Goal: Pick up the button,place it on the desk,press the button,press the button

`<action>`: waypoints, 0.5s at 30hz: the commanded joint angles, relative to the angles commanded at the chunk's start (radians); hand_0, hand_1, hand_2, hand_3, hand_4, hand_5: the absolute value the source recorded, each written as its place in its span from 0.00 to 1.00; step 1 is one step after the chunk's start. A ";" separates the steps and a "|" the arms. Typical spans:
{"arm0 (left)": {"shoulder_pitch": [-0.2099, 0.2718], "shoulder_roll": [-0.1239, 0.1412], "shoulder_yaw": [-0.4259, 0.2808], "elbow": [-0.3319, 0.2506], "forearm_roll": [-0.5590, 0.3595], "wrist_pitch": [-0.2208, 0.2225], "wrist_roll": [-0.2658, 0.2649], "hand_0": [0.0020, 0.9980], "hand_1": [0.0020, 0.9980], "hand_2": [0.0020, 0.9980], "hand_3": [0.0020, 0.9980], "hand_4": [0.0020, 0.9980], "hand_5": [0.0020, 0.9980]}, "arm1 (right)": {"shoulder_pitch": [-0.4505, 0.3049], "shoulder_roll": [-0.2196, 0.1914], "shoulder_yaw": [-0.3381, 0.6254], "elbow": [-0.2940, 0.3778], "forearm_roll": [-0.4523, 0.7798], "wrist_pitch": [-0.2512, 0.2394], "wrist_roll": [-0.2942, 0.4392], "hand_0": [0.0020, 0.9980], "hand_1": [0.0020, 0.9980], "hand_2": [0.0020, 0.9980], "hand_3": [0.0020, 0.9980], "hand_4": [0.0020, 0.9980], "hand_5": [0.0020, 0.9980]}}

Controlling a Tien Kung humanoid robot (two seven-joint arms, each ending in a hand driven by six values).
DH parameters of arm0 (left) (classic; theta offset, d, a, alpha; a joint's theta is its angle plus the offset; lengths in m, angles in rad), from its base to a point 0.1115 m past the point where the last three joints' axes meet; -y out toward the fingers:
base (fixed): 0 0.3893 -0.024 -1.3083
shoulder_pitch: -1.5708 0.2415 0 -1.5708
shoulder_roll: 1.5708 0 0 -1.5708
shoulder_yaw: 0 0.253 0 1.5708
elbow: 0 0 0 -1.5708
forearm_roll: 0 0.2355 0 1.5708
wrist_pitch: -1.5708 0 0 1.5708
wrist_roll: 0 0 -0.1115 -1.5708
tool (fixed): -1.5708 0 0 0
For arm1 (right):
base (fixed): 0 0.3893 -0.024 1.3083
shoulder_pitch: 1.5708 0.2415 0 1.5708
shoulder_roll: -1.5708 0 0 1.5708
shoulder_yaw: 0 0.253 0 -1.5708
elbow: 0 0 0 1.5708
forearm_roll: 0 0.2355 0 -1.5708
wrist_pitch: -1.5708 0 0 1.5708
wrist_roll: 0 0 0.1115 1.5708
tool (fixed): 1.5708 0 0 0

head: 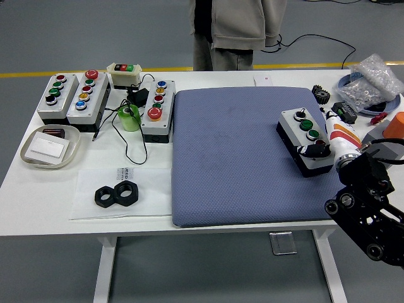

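Observation:
A grey button box with a black base lies on the blue mat at its right side. On its top are a black switch, two green buttons and a red button at the near end. My right hand, white with orange marks, lies against the box's right side and reaches over its near end by the red button. Whether it grips the box does not show. The left arm is out of view.
Three more button boxes and a small one stand at the back left, with a green tape roll, a cable, a white tray and two black nuts. At the far right are a bag of parts and an orange piece. A person stands behind the table.

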 joint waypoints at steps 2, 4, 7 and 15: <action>0.000 0.000 0.001 0.000 -0.003 0.000 -0.001 0.72 0.83 0.88 0.83 0.64 1.00 | 0.012 0.001 -0.005 -0.010 0.004 0.015 -0.002 0.94 0.75 0.83 0.89 1.00 0.23; 0.000 0.000 0.001 0.000 -0.002 0.000 0.000 0.72 0.83 0.88 0.83 0.64 1.00 | 0.023 0.002 -0.011 -0.019 -0.001 0.036 -0.005 0.94 0.75 0.83 0.89 1.00 0.23; -0.001 0.001 -0.001 -0.001 0.001 0.000 0.001 0.72 0.83 0.88 0.83 0.64 1.00 | 0.038 0.003 -0.020 -0.040 -0.004 0.054 -0.012 0.86 0.67 0.74 0.86 1.00 0.22; -0.002 0.001 0.002 -0.001 -0.003 0.000 0.001 0.72 0.83 0.88 0.83 0.64 1.00 | 0.057 0.009 -0.034 -0.079 -0.020 0.062 -0.023 0.73 0.61 0.69 0.84 0.99 0.21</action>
